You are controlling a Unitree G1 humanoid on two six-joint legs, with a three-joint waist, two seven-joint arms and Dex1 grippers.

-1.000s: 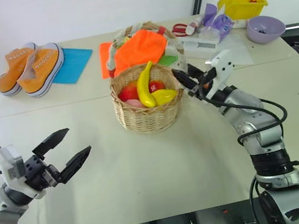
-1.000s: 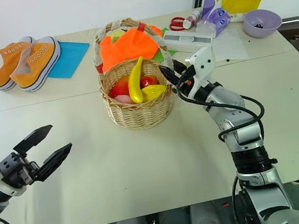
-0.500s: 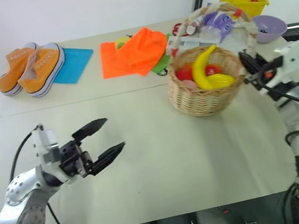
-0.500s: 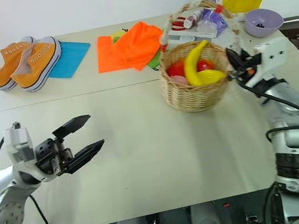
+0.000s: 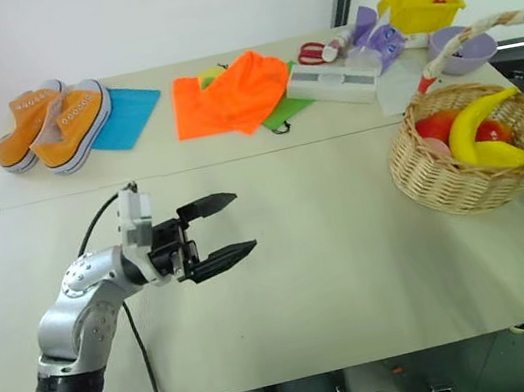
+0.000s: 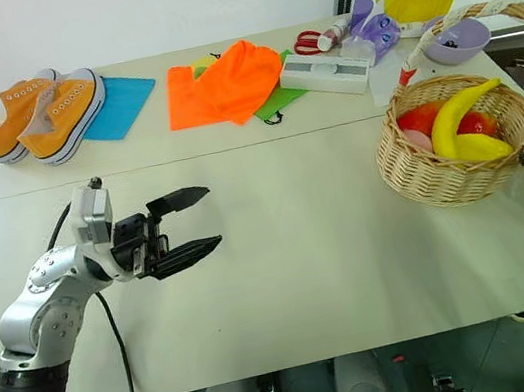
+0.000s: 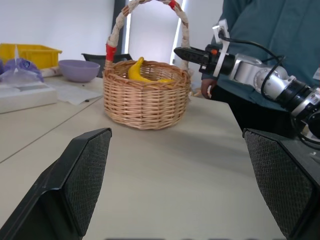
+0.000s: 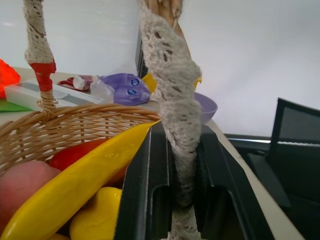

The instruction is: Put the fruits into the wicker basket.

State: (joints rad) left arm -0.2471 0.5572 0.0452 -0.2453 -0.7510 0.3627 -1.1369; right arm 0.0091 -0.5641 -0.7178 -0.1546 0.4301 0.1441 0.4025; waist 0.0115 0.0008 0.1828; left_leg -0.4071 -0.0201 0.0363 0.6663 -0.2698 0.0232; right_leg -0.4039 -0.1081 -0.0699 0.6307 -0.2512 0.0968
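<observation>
Wicker basket [image 5: 442,179] sitting at the right end of the table [image 5: 356,271], close to the right edge, upright. Fruits all inside: banana [image 5: 478,122] lying across the top, long axis running from the near-left of the bowl up toward the far-right rim, red ones [image 5: 436,128] tucked behind it, oval yellow one [image 5: 503,153] underneath at the near side. Right gripper [image 8: 182,130] at the basket's right side, clamped on the cloth-wrapped handle [image 5: 485,20]; the right wrist view has the wrapped strand running straight up between the two fingers, pads looking pressed on both sides. Handle arch spanning from the red-ended foot on the far-left rim over to the near-right, so the grip is low on the right leg of the arch, not at the crown. Left gripper [image 5: 244,222] held above mid-table, well apart from the basket, jaws spread wide and empty, pointing right along the table straight at the basket. Right arm clearly the nearer one; left would need to cross most of the open table. Judging by this, fruit step looks done, basket placement the only thing open. On release, pull straight back off the handle to avoid tipping it toward the edge. Small yellow-green thing [image 5: 210,73] behind the orange cloth [image 5: 233,89]: cannot tell whether fruit.
</observation>
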